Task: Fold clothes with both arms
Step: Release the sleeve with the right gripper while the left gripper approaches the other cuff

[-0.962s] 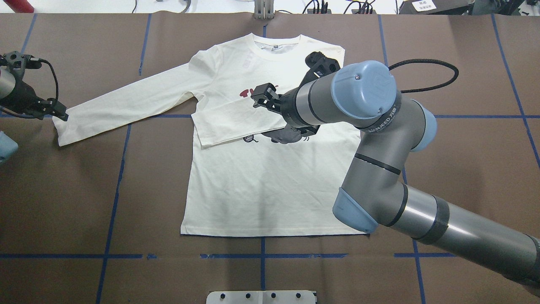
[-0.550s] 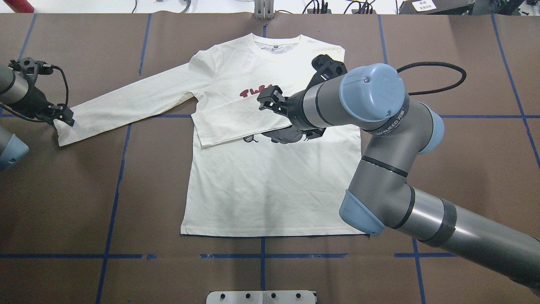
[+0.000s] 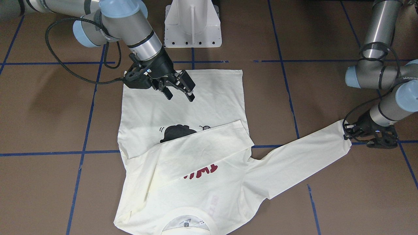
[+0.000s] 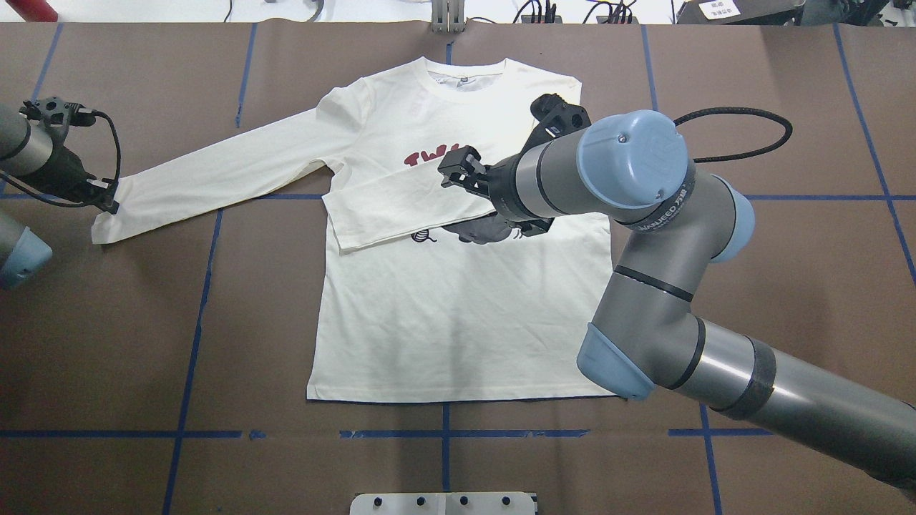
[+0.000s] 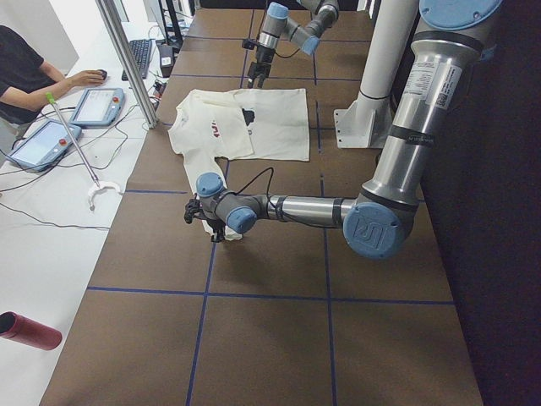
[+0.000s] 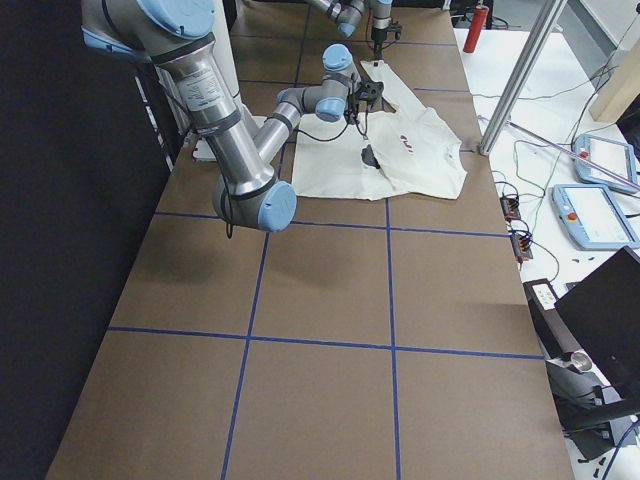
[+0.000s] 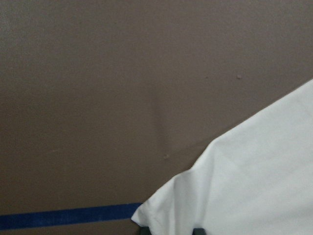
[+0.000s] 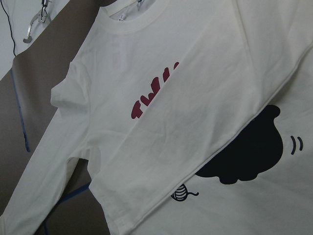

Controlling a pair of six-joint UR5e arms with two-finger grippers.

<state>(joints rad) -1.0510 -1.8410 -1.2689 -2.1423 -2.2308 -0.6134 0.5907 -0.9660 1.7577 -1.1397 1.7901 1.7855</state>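
Observation:
The cream-white long-sleeved shirt lies flat, face up, collar at the far side. One sleeve is folded across the chest, partly covering the black cat print and the red lettering. The other sleeve stretches out flat to the left. My left gripper is low at its cuff; its two dark fingertips show apart, with cloth between them. My right gripper hovers open over the shirt's body, holding nothing.
Blue tape lines grid the brown table. The white pedestal base stands at the robot's side. A black cable loops off the right arm. A person sits at a side desk with tablets, beyond a metal post.
My left gripper has come in from the left and down onto the cuff, which shifted slightly. My right gripper has drawn back to the right, uncovering more of the red lettering.

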